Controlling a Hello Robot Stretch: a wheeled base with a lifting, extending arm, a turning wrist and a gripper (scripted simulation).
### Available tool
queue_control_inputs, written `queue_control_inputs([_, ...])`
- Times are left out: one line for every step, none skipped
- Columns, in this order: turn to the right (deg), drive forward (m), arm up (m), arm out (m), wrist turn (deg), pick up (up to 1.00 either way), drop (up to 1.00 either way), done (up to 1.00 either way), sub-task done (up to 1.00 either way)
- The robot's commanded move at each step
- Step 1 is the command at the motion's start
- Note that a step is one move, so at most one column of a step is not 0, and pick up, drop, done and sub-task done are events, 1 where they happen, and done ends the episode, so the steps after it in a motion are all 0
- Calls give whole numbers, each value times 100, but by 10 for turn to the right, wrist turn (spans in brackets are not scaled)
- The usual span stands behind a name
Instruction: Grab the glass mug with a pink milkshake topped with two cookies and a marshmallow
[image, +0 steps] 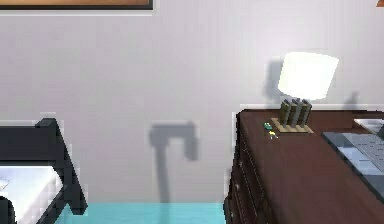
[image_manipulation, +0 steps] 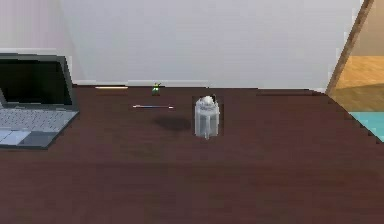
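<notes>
Arm side view: glass mug (image_manipulation: 207, 117) upright, desk (image_manipulation: 270, 170) ctr

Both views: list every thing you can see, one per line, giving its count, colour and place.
table: 1, dark brown, across the arm side view's lower part
laptop: 1, grey with a black screen, table's left end
glass: 1, clear with a white top, upright near the table's middle
small green thing: 1, green, table's far edge, left of the glass
pale stick: 1, whitish, lying left of the glass
lamp: 1, white shade on a dark base, forward view's right
bed: 1, dark frame with white bedding, forward view's lower left
picture frame: 1, dark, on the wall at the forward view's top edge
</notes>
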Motion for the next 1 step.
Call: queue_control_inputs([0, 0, 50, 0, 0, 0, 0, 0, 0])
